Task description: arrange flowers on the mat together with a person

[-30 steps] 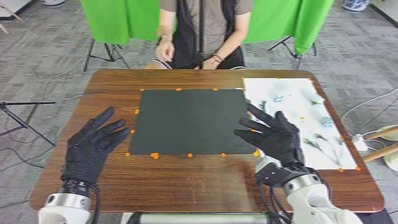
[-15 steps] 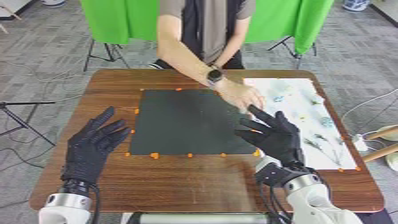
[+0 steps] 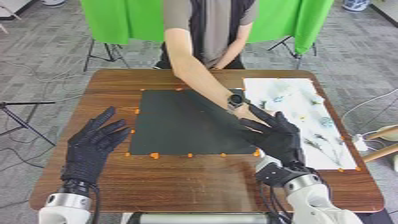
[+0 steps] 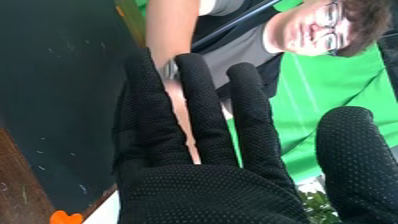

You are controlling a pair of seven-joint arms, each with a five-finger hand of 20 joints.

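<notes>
Locating the flowers [image 3: 326,121]: look right of the dark mat [image 3: 178,122], on the white sheet [image 3: 258,90]. Read the nearest stems with long axis roughly near-to-far, angled slightly across the sheet; cannot tell bloom direction. In the head view, find the left hand [image 3: 89,142] released, fingers relaxed, left of the mat; find the right hand [image 3: 280,140] released, fingers extended, over the mat-sheet border. See the person's hand [image 3: 247,112] near the right hand; cannot tell any grasp. In the right wrist view, note green leaves [image 4: 318,202] beyond the thumb. Count one mat, one sheet, two robot hands; cannot count separate flowers reliably.
</notes>
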